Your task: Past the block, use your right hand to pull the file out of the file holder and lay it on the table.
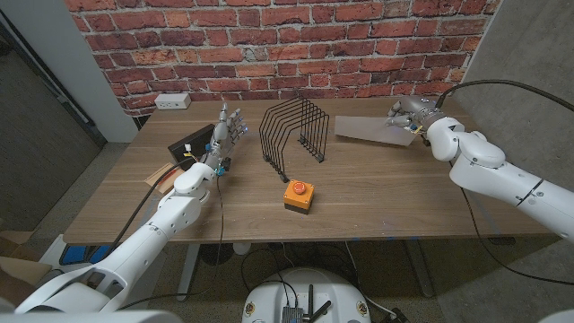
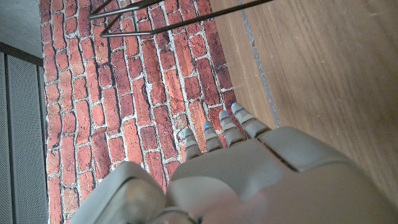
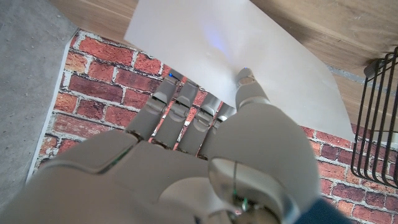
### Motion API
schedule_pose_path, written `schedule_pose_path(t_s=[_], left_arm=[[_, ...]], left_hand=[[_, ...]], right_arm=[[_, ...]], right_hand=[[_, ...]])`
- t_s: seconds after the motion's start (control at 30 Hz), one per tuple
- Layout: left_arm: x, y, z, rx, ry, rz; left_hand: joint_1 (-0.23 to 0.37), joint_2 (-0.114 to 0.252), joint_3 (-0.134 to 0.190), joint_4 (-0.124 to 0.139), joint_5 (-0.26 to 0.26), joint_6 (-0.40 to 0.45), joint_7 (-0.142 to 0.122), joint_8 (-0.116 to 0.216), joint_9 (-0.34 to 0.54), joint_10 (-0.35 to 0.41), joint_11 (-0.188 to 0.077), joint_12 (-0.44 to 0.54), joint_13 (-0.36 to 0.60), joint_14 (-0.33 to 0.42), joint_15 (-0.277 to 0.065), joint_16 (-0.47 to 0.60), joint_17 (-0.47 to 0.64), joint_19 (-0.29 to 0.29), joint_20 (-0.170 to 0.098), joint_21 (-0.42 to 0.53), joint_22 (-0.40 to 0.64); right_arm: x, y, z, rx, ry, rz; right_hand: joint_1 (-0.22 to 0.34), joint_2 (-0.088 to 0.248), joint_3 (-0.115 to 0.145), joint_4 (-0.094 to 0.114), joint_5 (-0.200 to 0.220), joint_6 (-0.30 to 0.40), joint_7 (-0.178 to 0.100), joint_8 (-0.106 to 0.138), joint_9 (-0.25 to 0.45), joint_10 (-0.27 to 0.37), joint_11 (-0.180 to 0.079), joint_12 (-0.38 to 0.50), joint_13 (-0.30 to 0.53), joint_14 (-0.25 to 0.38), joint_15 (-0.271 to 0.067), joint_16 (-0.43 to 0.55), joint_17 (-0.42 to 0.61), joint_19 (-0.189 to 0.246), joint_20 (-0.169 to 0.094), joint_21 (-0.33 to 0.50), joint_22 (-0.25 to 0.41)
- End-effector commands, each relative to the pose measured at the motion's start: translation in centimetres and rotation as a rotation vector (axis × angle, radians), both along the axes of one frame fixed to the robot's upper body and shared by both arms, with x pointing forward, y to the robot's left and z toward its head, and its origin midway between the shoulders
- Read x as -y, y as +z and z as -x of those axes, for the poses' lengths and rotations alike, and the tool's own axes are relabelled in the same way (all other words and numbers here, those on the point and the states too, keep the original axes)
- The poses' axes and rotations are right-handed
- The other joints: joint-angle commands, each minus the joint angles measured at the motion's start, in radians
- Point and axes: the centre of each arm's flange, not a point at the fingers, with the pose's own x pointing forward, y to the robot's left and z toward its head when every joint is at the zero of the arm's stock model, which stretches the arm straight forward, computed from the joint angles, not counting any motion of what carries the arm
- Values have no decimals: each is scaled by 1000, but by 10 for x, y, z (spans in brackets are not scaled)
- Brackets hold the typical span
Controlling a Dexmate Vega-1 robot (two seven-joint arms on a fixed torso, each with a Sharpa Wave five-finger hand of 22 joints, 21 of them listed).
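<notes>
Pinching the file point(image 1: 368, 130), right hand point(image 1: 410, 117) fingers closed, file holder point(image 1: 294, 132) beside, block point(image 1: 299, 195) nearer.

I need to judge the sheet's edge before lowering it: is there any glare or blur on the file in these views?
Right wrist view: the flat white paper file is washed out with a faint bluish glare patch, though its edges read sharp; the right hand close to the lens looks soft. Head view: the file is evenly lit, small, without glare.

left hand point(image 1: 226, 128) — fingers straight, holding nothing | right hand point(image 1: 409, 117) — pinching file point(image 1: 368, 131)
</notes>
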Motion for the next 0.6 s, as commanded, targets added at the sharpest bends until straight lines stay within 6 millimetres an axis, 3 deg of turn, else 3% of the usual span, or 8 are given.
schedule_pose_path(t_s=[0.03,0.6], left_arm=[[0,0,0,0,0,0],[0,0,0,0,0,0]], left_hand=[[-4,12,-6,1,2,-1,-6,6,3,-2,-4,7,3,9,-2,7,3,8,-1,8,6],[-4,12,-6,1,2,-1,-6,6,3,0,-7,8,3,9,-1,7,3,8,-2,8,6]], right_arm=[[-4,-15,-2,-39,16,-2],[-3,-22,-3,-89,20,16]], right_hand=[[-8,-1,1,-1,3,1,3,-3,4,-2,2,0,2,-7,-94,-2,-1,-7,-127,0,1],[-10,-9,-1,-5,3,-7,-2,-9,4,-17,2,-5,2,-23,-93,-7,-1,-17,-120,-5,0]])
